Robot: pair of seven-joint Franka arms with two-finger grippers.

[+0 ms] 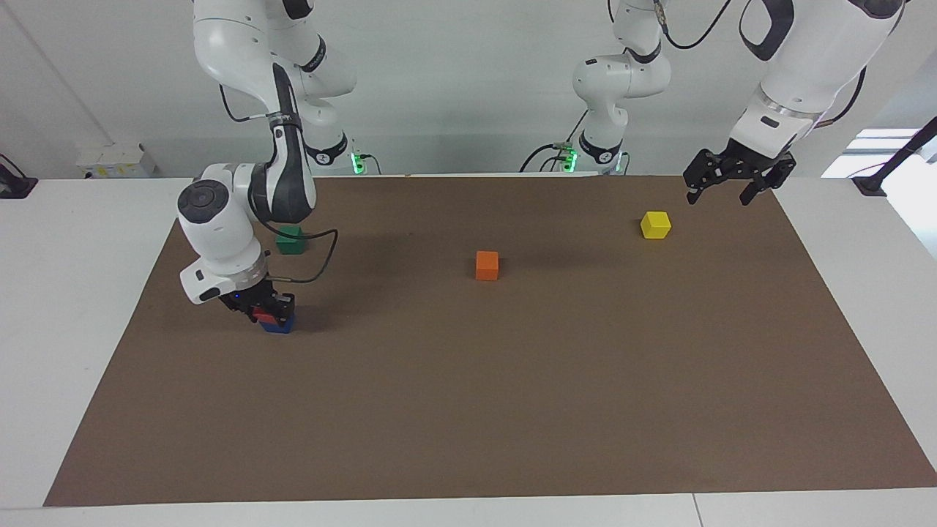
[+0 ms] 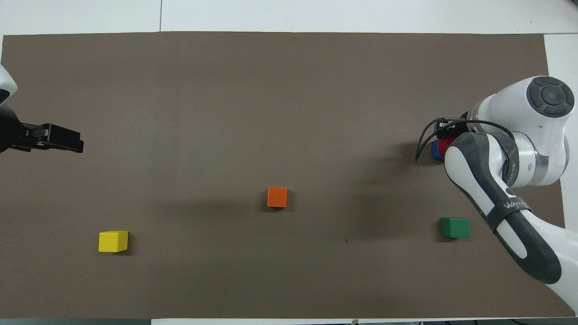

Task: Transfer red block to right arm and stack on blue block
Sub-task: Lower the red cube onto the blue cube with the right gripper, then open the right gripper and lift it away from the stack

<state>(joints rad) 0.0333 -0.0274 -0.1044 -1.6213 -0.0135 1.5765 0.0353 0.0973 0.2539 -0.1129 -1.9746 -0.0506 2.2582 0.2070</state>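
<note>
The red block (image 1: 264, 317) sits on top of the blue block (image 1: 279, 327) on the brown mat, toward the right arm's end of the table. My right gripper (image 1: 269, 313) is down on the stack, its fingers opening to let go of the red block. In the overhead view the red block (image 2: 445, 144) and the blue block (image 2: 435, 151) peek out from under the right arm's wrist. My left gripper (image 1: 719, 195) is open and empty, raised over the mat's edge at the left arm's end, beside the yellow cube; it also shows in the overhead view (image 2: 74, 140).
An orange cube (image 1: 487, 265) lies mid-mat. A yellow cube (image 1: 656, 225) lies toward the left arm's end, a green cube (image 1: 290, 239) nearer the robots than the stack. The brown mat (image 1: 512, 410) covers the table.
</note>
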